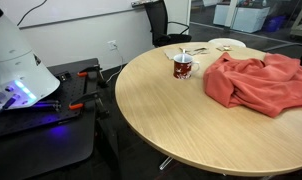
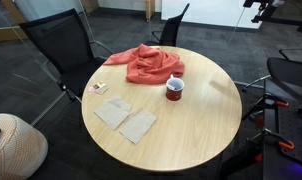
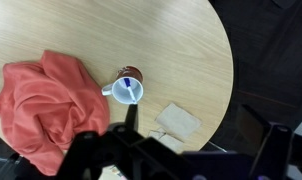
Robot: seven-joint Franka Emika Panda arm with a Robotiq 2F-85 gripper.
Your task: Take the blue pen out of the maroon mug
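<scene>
Fingers (image 3: 274,152) sat at the bottom edge of the wrist view, dark and blurred. They were fully open. They hung high over the bench (image 3: 181,40), well apart from the mug and touching nothing on it.

Maroon mug (image 3: 127,85) stood upright on the round wooden bench, white inside, with a white handle. Blue pen (image 3: 128,82) was in the mug, leaning on the rim. In an exterior view the mug (image 1: 183,66) had the pen top poking up above it.

Red cloth (image 3: 41,105) lay crumpled left of the mug in the wrist view, near it, though I couldn't tell if they touched. In an exterior view the cloth (image 2: 146,62) lay just behind the mug (image 2: 175,89).

Brown napkins (image 2: 126,118) lay flat on the near-left part of the bench (image 2: 191,130) in that view, well apart from the mug.

Black office chairs (image 2: 61,45) stood round the far side.
</scene>
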